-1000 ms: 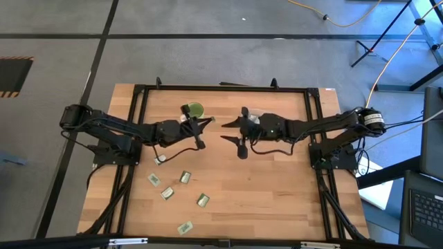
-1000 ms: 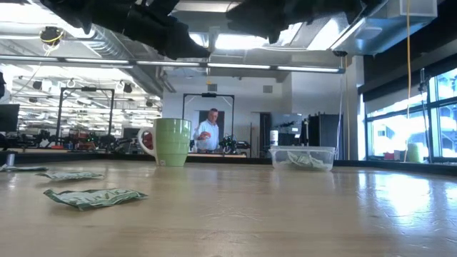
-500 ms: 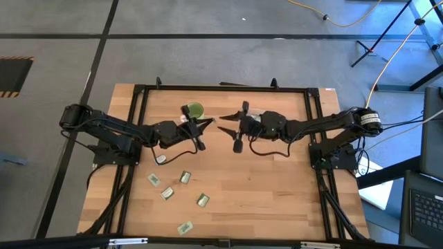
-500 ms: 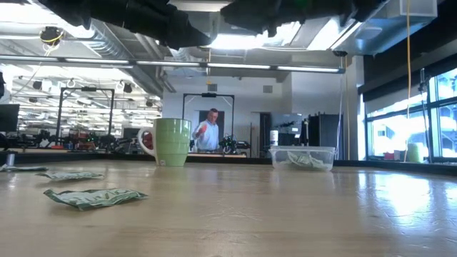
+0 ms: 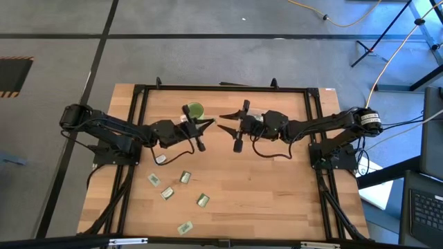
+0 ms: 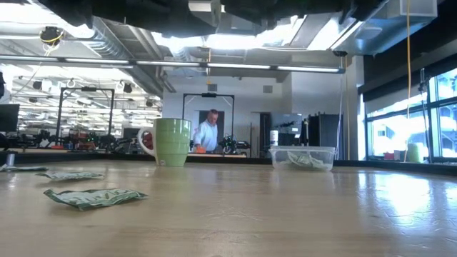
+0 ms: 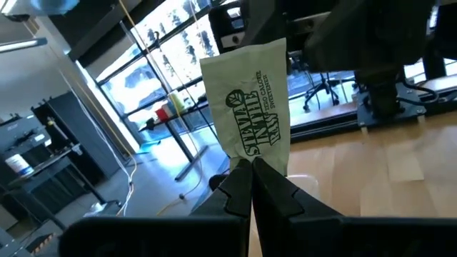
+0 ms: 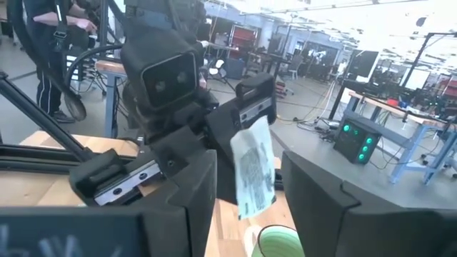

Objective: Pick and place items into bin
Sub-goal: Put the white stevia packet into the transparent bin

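A pale green and white packet sticks out of my left gripper, which is shut on it above the middle of the table. My right gripper faces it, open. Its two fingers stand on either side of the same packet without touching it. Several more packets lie flat on the near left of the table. The bin, a clear tub with a packet inside, stands at the far middle, partly hidden under my right gripper in the high view. My left gripper pinches the packet's short end between its two fingertips. The fingers point level toward the table's right. The packet reaches out beyond them, one flat face toward the wrist camera, lifted clear of the table.
A green mug with a handle stands at the far left of the middle, just beyond my left gripper. One packet lies under the left arm. A person moves in the room behind the table.
Both arms have risen almost out of the top of the low view. My right gripper has shifted slightly toward the far edge and my left gripper, which still holds the packet.
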Motion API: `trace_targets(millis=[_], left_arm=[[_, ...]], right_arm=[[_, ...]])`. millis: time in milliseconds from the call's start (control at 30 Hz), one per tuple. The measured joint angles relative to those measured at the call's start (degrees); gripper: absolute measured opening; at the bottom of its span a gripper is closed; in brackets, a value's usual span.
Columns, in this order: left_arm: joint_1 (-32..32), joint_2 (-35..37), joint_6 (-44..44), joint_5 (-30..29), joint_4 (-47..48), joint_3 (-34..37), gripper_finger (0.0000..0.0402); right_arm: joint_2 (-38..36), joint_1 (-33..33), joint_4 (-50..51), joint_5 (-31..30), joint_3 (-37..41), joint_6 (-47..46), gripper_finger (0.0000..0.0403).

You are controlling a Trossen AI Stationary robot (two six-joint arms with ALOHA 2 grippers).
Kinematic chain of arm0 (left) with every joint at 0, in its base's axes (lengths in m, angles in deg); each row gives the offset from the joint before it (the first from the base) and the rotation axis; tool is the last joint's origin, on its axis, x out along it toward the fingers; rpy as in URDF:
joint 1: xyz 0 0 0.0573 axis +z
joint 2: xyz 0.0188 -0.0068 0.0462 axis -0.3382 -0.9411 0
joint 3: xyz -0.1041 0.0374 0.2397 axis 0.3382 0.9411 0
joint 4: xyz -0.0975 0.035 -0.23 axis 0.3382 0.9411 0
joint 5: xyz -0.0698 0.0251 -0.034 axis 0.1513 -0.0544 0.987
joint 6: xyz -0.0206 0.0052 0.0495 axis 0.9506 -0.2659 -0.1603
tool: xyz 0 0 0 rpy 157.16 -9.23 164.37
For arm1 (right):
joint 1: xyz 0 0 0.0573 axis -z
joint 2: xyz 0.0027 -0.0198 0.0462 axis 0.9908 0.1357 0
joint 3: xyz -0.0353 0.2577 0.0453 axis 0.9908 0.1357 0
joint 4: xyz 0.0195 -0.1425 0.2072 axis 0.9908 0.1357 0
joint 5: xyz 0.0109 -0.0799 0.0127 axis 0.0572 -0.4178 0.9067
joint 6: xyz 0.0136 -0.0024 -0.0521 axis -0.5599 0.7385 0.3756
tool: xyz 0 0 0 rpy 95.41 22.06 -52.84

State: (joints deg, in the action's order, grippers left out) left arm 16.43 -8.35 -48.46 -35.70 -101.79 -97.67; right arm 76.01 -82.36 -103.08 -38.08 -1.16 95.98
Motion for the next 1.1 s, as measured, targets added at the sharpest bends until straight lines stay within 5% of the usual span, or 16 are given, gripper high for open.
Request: trace_targets(millis=[633,733,1100], left_arm=[[-0.1,-7.3,-4.4,-6.5,-0.4,-5.8,0.0002],[-0.7,-7.3,-3.8,-6.6,-0.4,-5.8,0.0002],[-2.2,-6.9,-5.0,-9.9,0.0,-5.8,0.0002]], right_arm=[[0.0,0.0,-0.3,-1.5,0.0,-0.3,0.0157],[0.0,0.0,0.8,-7.0,0.0,-0.2,0.0144],[0.0,-0.2,1.4,-7.3,0.0,0.0,0.0058]])
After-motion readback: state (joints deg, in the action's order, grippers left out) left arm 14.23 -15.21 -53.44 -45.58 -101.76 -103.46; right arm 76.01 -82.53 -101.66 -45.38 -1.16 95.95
